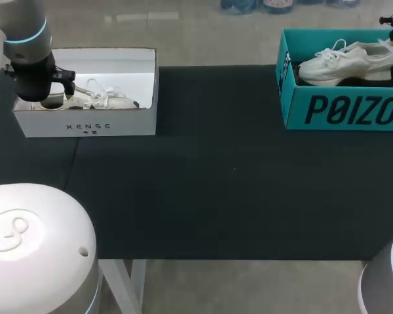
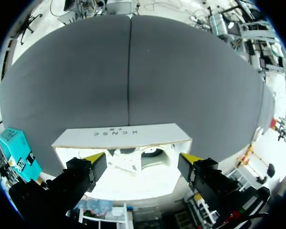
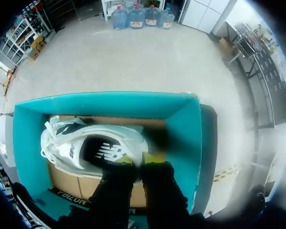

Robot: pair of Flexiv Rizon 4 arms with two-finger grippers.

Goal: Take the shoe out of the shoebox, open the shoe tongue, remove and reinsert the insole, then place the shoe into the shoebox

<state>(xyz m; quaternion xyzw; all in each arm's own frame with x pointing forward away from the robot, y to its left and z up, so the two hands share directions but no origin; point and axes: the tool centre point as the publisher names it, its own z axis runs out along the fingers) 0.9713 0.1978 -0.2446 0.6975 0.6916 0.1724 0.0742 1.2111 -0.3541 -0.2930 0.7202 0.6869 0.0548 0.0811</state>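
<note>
A white sneaker (image 1: 346,62) lies in the teal shoebox (image 1: 340,110) at the far right. In the right wrist view my right gripper (image 3: 139,158) is shut on the heel edge of this sneaker (image 3: 95,145), inside the teal box (image 3: 183,124). A second pale shoe (image 1: 108,100) rests in the white shoebox (image 1: 85,124) at the far left. My left gripper (image 2: 143,160) hangs open over that white box (image 2: 119,134), with the shoe (image 2: 128,163) below and between its spread fingers, untouched. In the head view the left wrist covers part of that shoe.
Dark mat (image 1: 216,183) covers the table between the two boxes, with nothing on it. The white box stands near the left edge and the teal box runs off the right edge of the head view.
</note>
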